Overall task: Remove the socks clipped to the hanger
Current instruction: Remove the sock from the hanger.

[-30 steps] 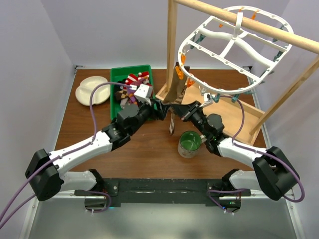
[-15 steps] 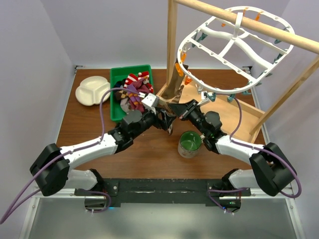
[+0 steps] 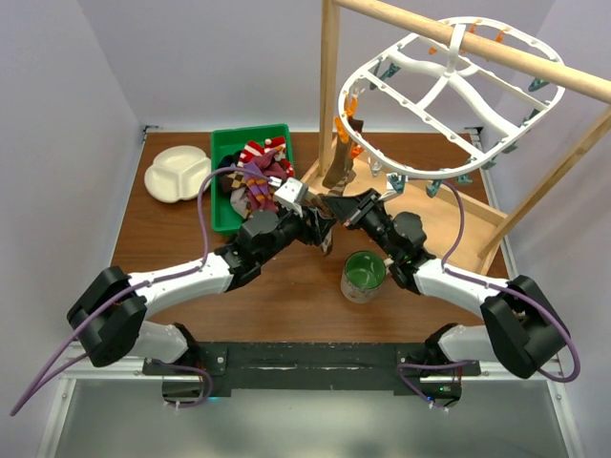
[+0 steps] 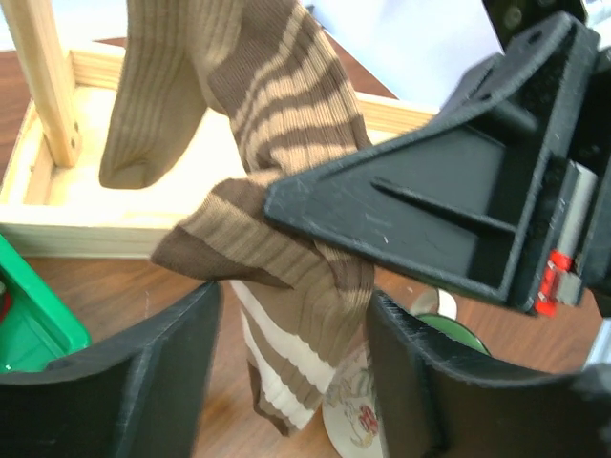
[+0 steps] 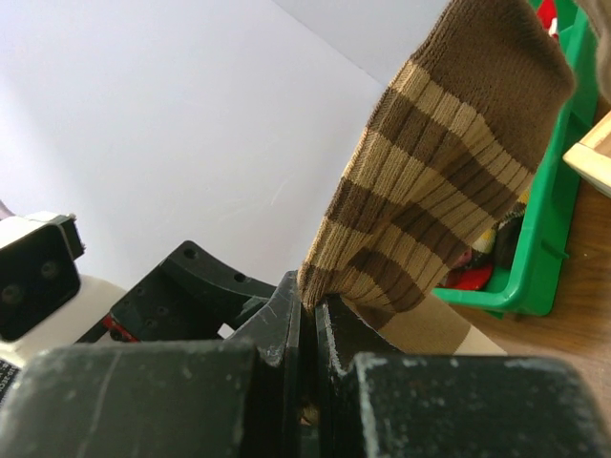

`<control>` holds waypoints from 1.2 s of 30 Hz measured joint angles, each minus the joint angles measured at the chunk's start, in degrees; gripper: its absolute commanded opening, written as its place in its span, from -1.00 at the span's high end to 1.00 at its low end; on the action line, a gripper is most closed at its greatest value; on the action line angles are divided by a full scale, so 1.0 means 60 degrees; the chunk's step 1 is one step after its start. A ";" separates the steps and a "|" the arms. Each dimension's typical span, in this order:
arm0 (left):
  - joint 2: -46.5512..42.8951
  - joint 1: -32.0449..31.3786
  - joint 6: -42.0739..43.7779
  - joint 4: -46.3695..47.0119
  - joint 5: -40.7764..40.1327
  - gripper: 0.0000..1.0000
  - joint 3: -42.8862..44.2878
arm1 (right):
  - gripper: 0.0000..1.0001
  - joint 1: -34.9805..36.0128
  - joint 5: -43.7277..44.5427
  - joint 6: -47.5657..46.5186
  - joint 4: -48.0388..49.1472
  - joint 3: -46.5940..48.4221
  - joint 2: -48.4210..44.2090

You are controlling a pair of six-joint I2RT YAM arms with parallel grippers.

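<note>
The brown striped sock (image 4: 286, 162) hangs from the left rim of the hanger (image 3: 430, 176), near the orange clips (image 3: 346, 126); the clip's actual bite on it is too small to make out. It is ribbed knit and looks light, limp and stretchy, so it will likely drape and lengthen under a pull rather than come away all at once. A fold of thick cloth is the safest hold.

The right gripper (image 5: 307, 315) has exactly that: its jaws are pinched tight on a bunched fold of the sock. The left gripper (image 4: 286, 382) is open, one finger on each side of the dangling lower half, neither pressing it.

Room is tight. The two grippers are nearly nose to nose, the wooden post (image 3: 329, 76) stands just behind the sock, and the wooden tray (image 4: 57, 205) lies below it. A green cup (image 3: 364, 275) stands near the right wrist. The freest path seems downward and toward the green bin (image 3: 221, 181), where other socks lie.
</note>
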 measured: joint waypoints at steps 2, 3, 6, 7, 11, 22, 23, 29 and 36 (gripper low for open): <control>0.0113 0.0000 -0.0109 0.0069 -0.0117 0.14 0.0091 | 1.00 0.0007 0.0004 0.0033 -0.0004 0.0000 0.0000; 0.0171 0.0000 -0.0175 0.0080 -0.0193 0.35 0.0157 | 1.00 0.0007 0.0004 0.0036 -0.0007 0.0007 0.0000; 0.0259 -0.0026 -0.0372 0.0164 -0.0408 0.76 0.0277 | 1.00 0.0007 0.0025 0.0040 -0.0007 0.0055 0.0000; 0.0262 -0.0036 -0.0401 0.0240 -0.0503 0.87 0.0288 | 1.00 0.0011 0.0029 0.0040 -0.0011 0.0084 0.0000; 0.0266 -0.0036 -0.0499 0.0350 -0.0729 1.00 0.0361 | 1.00 0.0018 0.0033 0.0069 -0.0004 0.0175 0.0000; 0.0259 -0.0036 -0.0572 0.0776 -0.1024 1.00 0.0364 | 0.93 0.0025 0.0058 0.0189 0.0029 0.0441 0.0033; 0.0255 -0.0036 -0.0572 0.0780 -0.1027 1.00 0.0364 | 0.87 0.0029 0.0062 0.0204 0.0036 0.0444 0.0040; 0.0098 -0.0036 -0.0608 0.0790 -0.1209 1.00 0.0215 | 0.34 0.0062 0.0069 0.0255 0.0058 0.0455 0.0073; -0.0772 -0.0033 -0.0780 0.0721 -0.2550 1.00 -0.0113 | -0.23 0.0127 0.0025 0.0317 0.0069 0.0481 0.0233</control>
